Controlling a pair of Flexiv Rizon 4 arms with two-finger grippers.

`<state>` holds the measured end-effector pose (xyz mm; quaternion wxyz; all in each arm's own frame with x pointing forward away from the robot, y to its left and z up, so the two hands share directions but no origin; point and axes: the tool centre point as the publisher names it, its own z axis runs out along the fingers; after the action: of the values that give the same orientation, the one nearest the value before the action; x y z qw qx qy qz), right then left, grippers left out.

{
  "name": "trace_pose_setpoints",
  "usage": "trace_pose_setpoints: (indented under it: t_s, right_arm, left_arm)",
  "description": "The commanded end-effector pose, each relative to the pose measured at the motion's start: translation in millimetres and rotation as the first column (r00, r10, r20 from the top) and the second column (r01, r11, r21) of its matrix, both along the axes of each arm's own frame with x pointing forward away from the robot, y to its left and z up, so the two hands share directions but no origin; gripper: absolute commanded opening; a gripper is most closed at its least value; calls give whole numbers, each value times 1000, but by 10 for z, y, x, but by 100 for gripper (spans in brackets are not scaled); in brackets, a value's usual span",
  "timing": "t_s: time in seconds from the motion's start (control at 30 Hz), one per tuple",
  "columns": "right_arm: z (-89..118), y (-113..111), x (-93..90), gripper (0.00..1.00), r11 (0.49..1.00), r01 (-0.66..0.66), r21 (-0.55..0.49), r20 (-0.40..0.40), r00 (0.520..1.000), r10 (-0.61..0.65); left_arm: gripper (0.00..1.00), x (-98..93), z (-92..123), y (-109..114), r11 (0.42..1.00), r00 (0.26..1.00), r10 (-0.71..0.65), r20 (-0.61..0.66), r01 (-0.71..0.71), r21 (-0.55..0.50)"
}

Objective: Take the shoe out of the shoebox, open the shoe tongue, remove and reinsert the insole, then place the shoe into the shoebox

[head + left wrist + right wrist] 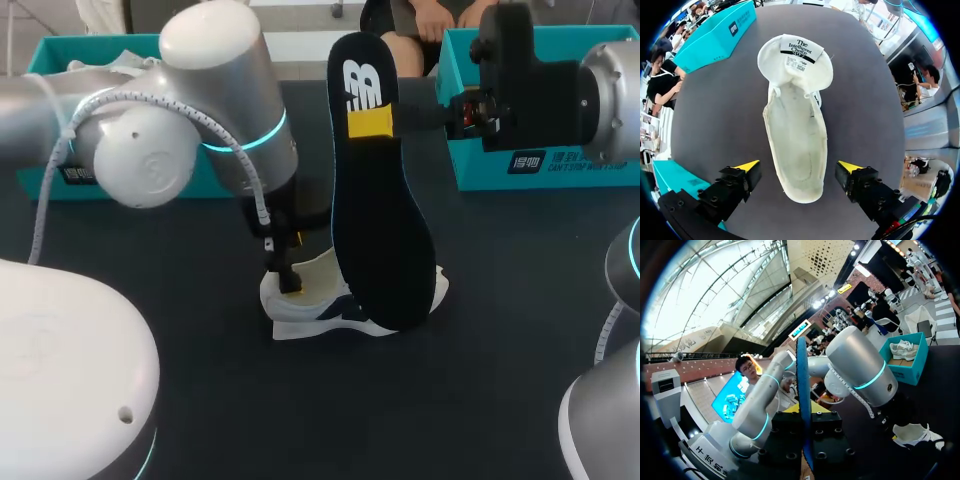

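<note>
Right tool (372, 123) grips insole (385, 230) above shoe (318, 292)

Seen from the head, the insole (380, 200), upright in the right jaws, covers much of the right half of the shoe (325, 282) and one side of those jaws. The left arm (200, 110) hides part of the shoebox (48, 58) beyond it. From the right wrist, the insole shows only edge-on between the jaws.
</note>
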<state>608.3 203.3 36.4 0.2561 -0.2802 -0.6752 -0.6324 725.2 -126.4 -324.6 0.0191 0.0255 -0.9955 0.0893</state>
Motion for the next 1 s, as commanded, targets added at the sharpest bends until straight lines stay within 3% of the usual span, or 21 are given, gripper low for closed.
trace_pose_setpoints:
  t_s: [0.03,0.23,0.43,0.47,0.5,0.53,0.73,0.77,0.8,1.0]
  right_arm:
    - [1,32,13,0,1000,0,0,-1,1000,0]
    - [1,32,13,0,1000,0,0,-1,1000,0]
    - [1,32,13,0,1000,0,0,-1,1000,0]
    - [1,32,13,0,1000,0,0,-1,1000,0]
    - [1,32,13,0,1000,0,0,-1,1000,0]
    - [1,32,13,0,1000,0,0,-1,1000,0]
    - [1,32,13,0,1000,0,0,-1,1000,0]
    - [1,32,13,0,1000,0,0,-1,1000,0]
    - [1,32,13,0,1000,0,0,-1,1000,0]
    - [1,32,13,0,1000,0,0,-1,1000,0]
  left_arm:
    - [100,50,7,-71,1000,1000,4,4,-4,2]
    - [100,243,-63,-277,1000,999,29,19,-29,-8]
    - [100,447,-263,-502,998,998,49,34,-47,-48]
    - [96,466,-290,-522,998,998,50,37,-48,-48]
    - [78,488,-339,-556,997,998,63,31,-61,-46]
    - [67,498,-374,-576,998,998,58,32,-56,-40]
    - [63,517,-517,-649,997,998,66,24,-65,-28]
    - [53,516,-538,-660,997,998,68,20,-67,-25]
    - [49,505,-559,-671,997,997,70,17,-69,-22]
    - [47,421,-682,-732,998,998,56,-7,-56,-11]
